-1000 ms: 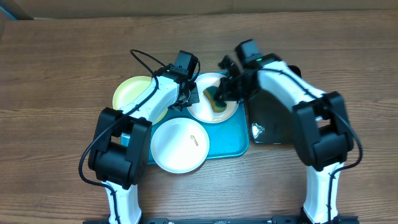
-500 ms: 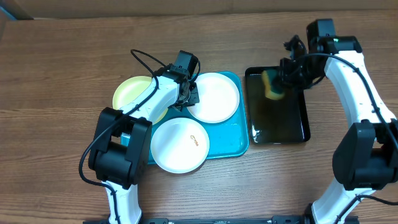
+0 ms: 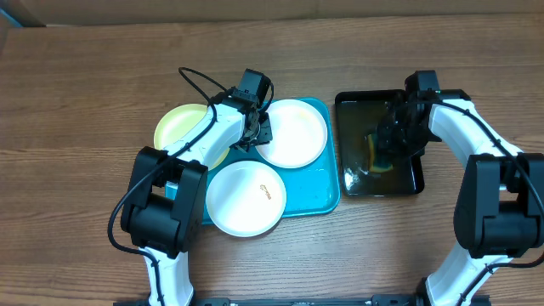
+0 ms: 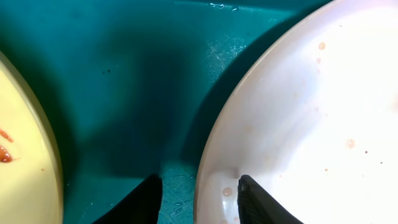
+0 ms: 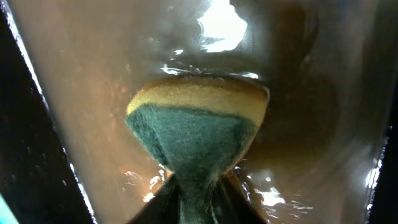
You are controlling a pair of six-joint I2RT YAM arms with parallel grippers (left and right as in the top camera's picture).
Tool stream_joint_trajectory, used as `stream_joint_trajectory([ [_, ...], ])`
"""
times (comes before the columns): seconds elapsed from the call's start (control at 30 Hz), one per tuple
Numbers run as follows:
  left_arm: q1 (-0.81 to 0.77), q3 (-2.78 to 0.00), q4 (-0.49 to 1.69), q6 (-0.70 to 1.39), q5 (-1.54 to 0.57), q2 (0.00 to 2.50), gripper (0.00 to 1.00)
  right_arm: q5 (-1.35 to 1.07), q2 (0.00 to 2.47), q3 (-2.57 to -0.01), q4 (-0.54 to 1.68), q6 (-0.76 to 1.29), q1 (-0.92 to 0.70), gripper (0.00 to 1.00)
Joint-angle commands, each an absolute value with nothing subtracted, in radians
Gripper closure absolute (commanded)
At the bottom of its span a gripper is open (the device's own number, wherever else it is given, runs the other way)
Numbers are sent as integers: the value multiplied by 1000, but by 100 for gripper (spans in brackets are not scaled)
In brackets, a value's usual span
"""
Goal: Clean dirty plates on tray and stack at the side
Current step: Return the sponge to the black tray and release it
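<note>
**Q:** Why does the left gripper [image 3: 258, 129] sit at the edge of the rear white plate [image 3: 296, 132]?

**A:** Its jaws stand apart and straddle the rim. One finger [image 4: 148, 194] is over the turquoise tray [image 3: 316, 197] and the other is inside the plate, with nothing pinched. This placement suits steadying the plate or taking it by the rim.

**Q:** And the right gripper [image 3: 384, 151]?

**A:** It is opening to let go of the sponge [image 5: 196, 130], still pinched to a narrow waist, low in the black tray [image 3: 355, 119]. That tray holds brownish liquid — probably there to rinse or rewet the sponge.

**Q:** Where are the plates?

**A:** All three are on the turquoise tray. The yellow-green plate [image 3: 178, 127] overlaps its left edge. The front white plate [image 3: 238, 204], smeared orange-brown, overhangs the near edge. None is stacked at the side yet.
</note>
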State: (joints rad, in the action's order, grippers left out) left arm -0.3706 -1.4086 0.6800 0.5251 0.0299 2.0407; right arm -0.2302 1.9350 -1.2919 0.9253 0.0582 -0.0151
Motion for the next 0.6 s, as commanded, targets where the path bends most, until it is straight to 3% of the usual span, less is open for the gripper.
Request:
stream_joint_trajectory([
  [0.0, -367, -1403, 676, 528, 25, 2054, 57, -239, 1930, -1312, 926, 52, -20, 65],
  [0.23, -383, -1399, 678, 528, 26, 2054, 67, -239, 1930, -1481, 1058, 52, -17, 56],
  [0.27, -386, -1399, 678, 528, 27, 2054, 67, -236, 1930, -1506, 1071, 52, -17, 51],
  [0.33, -388, -1399, 679, 527, 27, 2054, 67, -217, 1930, -1559, 1100, 54, -11, 32],
  [0.53, -387, -1373, 661, 528, 33, 2055, 69, -158, 1930, -1644, 1143, 128, 38, 0],
  [0.57, -387, -1367, 653, 527, 33, 2055, 69, -158, 1930, -1644, 1146, 132, 49, 0],
])
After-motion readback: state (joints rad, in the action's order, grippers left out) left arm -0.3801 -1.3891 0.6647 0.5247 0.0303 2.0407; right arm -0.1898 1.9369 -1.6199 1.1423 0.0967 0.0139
